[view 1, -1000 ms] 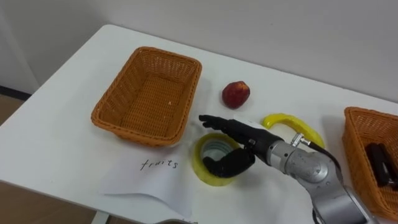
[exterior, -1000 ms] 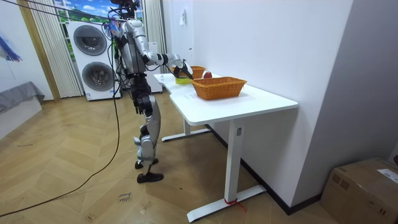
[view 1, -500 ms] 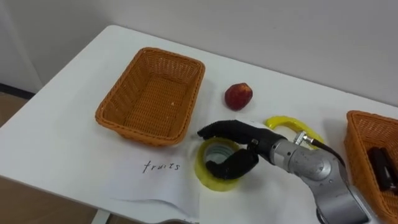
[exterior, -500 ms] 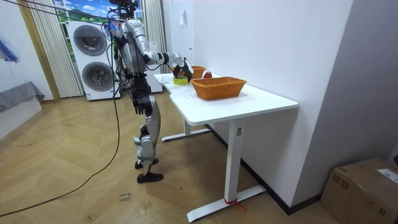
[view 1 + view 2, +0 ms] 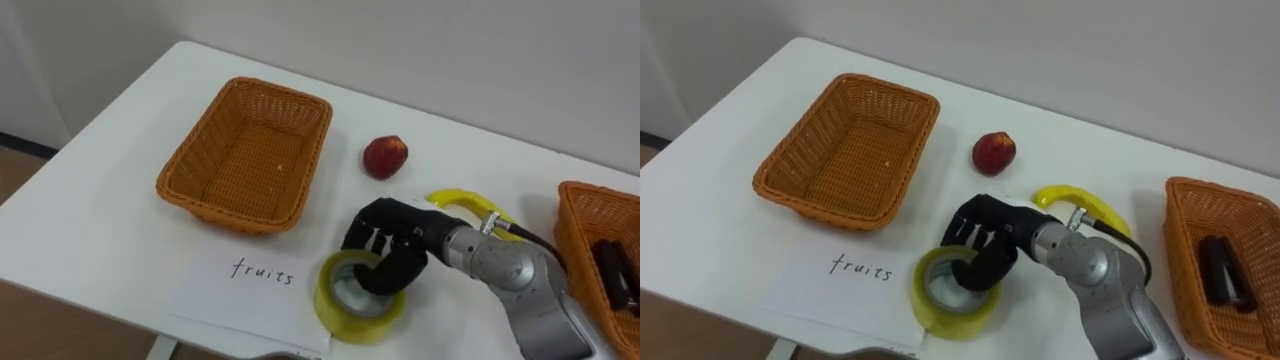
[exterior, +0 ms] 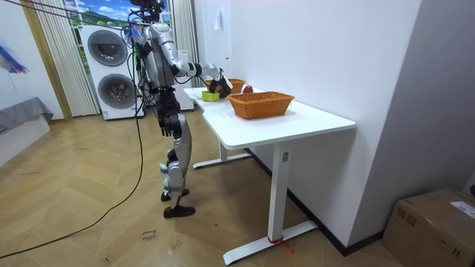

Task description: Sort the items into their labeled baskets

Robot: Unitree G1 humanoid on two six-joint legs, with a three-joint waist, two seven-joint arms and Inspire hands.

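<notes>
Right hand (image 5: 398, 243), fingers outstretched a second ago, now clasps the yellow tape roll (image 5: 338, 308); banana (image 5: 452, 198) just behind it, apple (image 5: 384, 157) beyond.

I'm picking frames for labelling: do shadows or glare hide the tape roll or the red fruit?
Left eye view: even, soft light, no glare on the white table; the right hand darkens only the inside of the yellow tape roll; the red fruit is plainly lit. Room view: evenly bright.
</notes>
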